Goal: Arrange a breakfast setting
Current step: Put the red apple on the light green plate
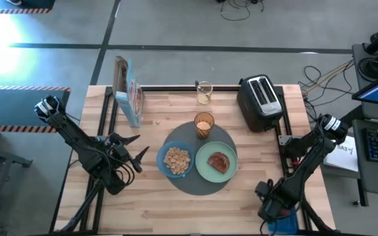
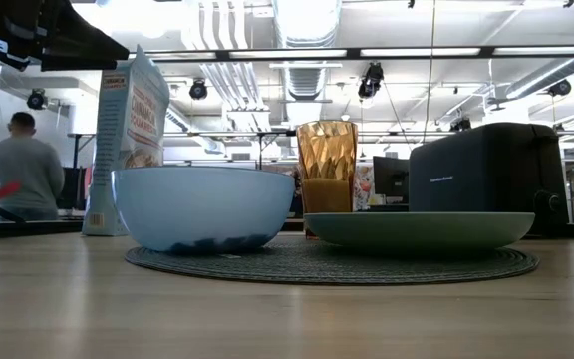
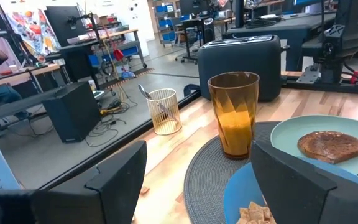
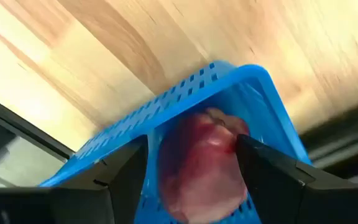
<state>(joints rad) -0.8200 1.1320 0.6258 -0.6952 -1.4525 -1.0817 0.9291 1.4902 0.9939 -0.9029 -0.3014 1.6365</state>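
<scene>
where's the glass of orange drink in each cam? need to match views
High view: glass of orange drink at the far edge of the grey mat, above centre.
Low view: glass at centre, behind and between the blue bowl and green plate.
Left wrist view: glass at centre, on the mat.
Right wrist view: not in it.
Shared landmark: black toaster.

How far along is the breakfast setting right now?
Mostly laid: the mat carries the bowl of cereal, plate with toast, and glass. Right pincer straddles a red fruit in a blue basket; left pincer waits open. A spoon is visible in the wire cup.
</scene>
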